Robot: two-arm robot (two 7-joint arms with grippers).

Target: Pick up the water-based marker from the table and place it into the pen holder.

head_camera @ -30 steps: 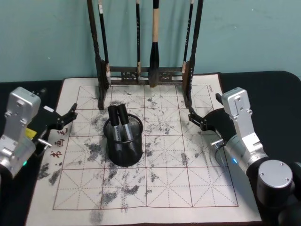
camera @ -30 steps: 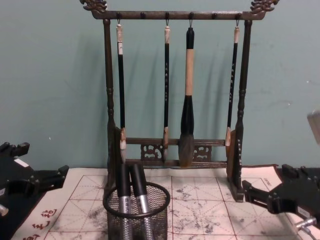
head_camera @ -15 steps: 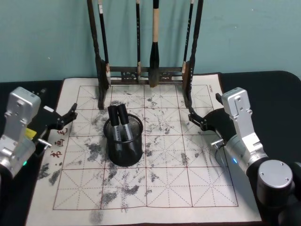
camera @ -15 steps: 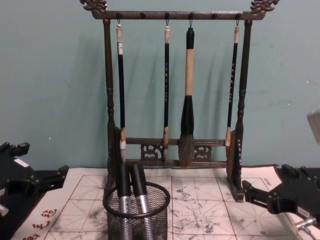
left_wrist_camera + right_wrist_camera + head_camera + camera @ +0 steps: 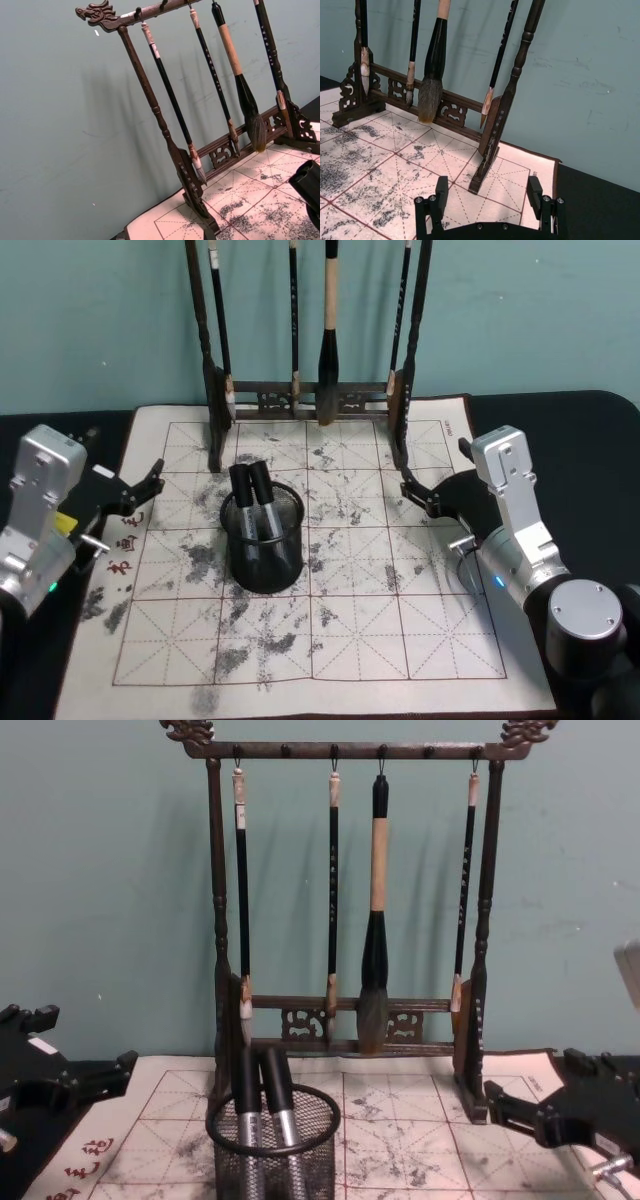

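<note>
On your left, the left gripper (image 5: 140,490) hangs over the left edge of the ink-stained grid mat (image 5: 400,630), fingers spread apart and holding nothing. Right of it, the pen holder (image 5: 265,545) stands upright on the mat with two markers (image 5: 258,505) in it. Behind rises the brush rack (image 5: 310,400). On your right, the right gripper (image 5: 420,495) is open and empty.

A plain teal wall (image 5: 100,870) rises behind the black table (image 5: 580,430)
</note>
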